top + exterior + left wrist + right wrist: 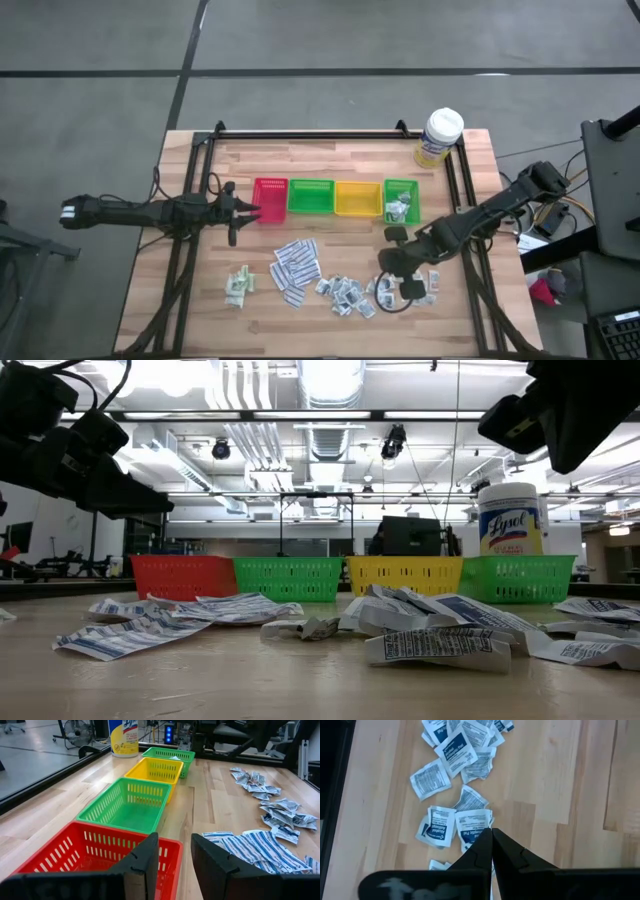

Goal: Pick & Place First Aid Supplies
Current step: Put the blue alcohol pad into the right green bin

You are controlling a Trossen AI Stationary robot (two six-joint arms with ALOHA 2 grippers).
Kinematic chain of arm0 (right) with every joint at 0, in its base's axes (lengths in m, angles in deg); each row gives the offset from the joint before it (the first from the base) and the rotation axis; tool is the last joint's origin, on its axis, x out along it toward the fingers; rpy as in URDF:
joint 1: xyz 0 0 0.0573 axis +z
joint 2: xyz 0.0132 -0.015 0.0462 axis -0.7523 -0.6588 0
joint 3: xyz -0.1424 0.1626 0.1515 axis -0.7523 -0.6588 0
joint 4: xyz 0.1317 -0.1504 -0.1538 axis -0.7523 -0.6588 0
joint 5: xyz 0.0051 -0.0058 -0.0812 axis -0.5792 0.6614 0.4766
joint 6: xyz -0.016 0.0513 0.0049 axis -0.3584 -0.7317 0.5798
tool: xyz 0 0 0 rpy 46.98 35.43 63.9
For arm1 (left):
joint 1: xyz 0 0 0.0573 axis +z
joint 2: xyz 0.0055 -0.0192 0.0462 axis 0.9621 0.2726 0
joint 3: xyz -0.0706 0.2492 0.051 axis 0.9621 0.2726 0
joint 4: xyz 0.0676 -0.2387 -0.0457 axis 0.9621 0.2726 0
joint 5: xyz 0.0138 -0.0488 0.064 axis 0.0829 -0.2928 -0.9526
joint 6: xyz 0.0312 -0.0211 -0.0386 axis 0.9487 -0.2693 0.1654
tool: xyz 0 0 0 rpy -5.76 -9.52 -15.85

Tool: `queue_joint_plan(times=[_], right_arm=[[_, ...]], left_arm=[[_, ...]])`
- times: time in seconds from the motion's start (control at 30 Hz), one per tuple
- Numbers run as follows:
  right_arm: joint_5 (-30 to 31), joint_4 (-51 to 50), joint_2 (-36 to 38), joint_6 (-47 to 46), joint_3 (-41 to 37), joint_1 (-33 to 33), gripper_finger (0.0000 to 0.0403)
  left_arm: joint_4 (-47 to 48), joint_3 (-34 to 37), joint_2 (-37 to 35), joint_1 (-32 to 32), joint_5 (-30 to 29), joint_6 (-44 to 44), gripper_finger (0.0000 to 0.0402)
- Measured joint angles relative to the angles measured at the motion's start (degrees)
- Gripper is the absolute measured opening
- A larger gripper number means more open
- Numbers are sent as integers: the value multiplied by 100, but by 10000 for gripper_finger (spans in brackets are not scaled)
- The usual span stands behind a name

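The first aid supplies lie loose on the wooden table: pale green-white sachets (238,283), long white striped strips (295,265) and small grey-white squares (345,292), with more squares (437,826) below my right gripper. A few packets (400,208) lie in the right-hand green tray. My right gripper (492,832) hangs shut above the right end of the squares (388,275), pointing steeply down, with nothing visible between its fingers. My left gripper (175,865) stands open and nearly level at the red tray's left side (250,208), nothing between its fingers.
Four trays stand in a row at mid-table: red (270,200), green (310,197), yellow (357,198), green (401,188). A white-lidded, yellow-labelled tub (440,135) stands at the far right corner. A dark frame rail (465,230) runs along the table's sides.
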Motion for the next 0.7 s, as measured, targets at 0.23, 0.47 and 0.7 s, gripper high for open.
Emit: queue_joint_plan(times=[0.23,0.47,0.7], right_arm=[[-112,39,-384,-333,0,18,14],[-175,46,-1025,-310,11,26,62],[-177,136,-1295,-288,20,26,116]], left_arm=[[2,0,0,0,0,0,113],[2,0,-2,0,0,2,113],[2,0,-2,1,0,2,113]])
